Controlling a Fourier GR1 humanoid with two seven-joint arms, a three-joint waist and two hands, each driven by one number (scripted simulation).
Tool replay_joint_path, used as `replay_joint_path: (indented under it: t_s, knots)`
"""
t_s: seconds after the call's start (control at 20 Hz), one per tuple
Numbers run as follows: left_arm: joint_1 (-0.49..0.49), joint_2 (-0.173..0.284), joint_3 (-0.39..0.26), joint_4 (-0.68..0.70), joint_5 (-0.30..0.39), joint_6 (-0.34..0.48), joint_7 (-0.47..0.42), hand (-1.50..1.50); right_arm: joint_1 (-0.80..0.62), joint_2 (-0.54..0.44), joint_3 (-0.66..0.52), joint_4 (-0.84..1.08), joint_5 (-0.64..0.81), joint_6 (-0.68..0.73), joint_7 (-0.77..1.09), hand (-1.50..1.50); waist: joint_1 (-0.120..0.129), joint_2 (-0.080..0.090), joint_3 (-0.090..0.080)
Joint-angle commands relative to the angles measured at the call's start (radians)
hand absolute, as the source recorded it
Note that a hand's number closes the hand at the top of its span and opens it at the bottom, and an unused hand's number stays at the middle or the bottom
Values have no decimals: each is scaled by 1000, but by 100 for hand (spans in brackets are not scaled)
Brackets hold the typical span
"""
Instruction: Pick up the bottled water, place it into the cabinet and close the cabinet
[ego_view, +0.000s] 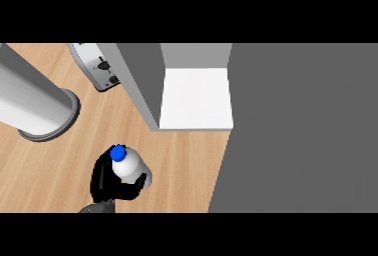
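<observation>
Grey cylinder stands far left on wooden worktop. Toaster sits behind, against the cabinet side. Left hand curled round bottle, low above worktop in front of cabinet: white body, blue cap. Cabinet open, white shelf bare. Grey door fills right. Right hand out of view.

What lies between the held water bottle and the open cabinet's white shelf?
Only bare wooden counter, in the head view. The bottle is in the hand, short of the white shelf.
</observation>
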Motion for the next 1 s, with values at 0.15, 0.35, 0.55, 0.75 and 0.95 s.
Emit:
replay_joint_path:
  t_s: [0.15,0.35,0.55,0.75,0.95]
  knots:
    - [177,-5,-120,-368,27,45,201,150,-40,10,-15,-51,84,-8,73,-150,6,3,0]
    - [109,-6,-188,-444,43,170,256,150,-70,39,47,-76,134,-27,130,-150,0,4,-1]
    - [79,-7,-238,-495,17,257,279,150,-14,-40,-32,-157,43,2,114,-150,-4,5,-1]
    - [-38,-7,-314,-492,28,390,345,150,35,-20,41,-86,86,-18,11,-150,-11,5,0]
    - [-111,-7,-381,-556,29,532,447,150,39,-10,87,-81,122,-26,13,-150,-13,3,-1]
